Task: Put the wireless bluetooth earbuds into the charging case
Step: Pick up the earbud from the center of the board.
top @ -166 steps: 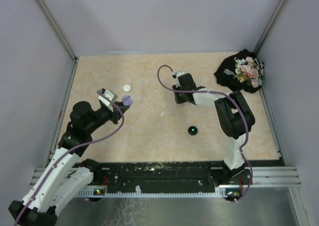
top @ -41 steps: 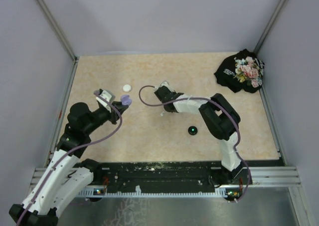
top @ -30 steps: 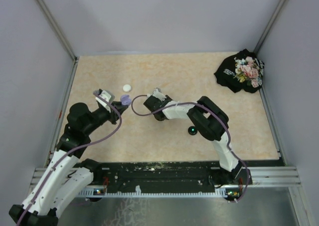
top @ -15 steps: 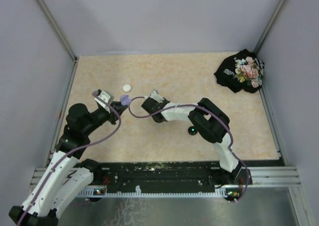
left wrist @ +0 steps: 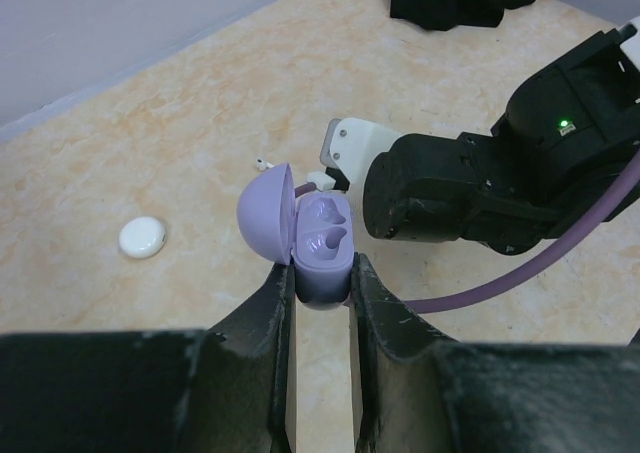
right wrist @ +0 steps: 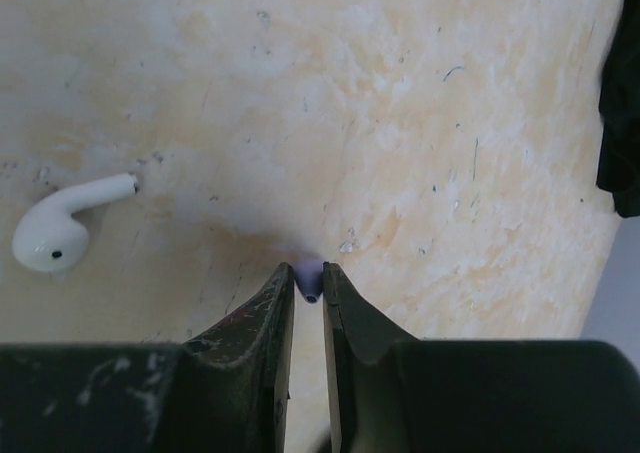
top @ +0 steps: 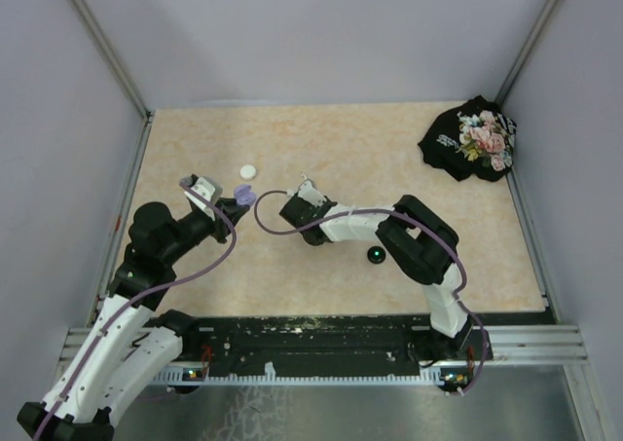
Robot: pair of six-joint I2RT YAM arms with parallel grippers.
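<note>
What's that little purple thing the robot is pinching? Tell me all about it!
It is a small lavender charging case, smooth and plastic-looking. It is open: its domed lid is tipped back to the left on a hinge. The base shows two shaped hollows, and both look empty. The case stands upright, pinched at its lower sides by the left gripper. Nothing else seems to touch it.

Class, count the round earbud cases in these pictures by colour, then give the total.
White case: 1
Lavender case: 1
Black case: 1
Total: 3
</note>
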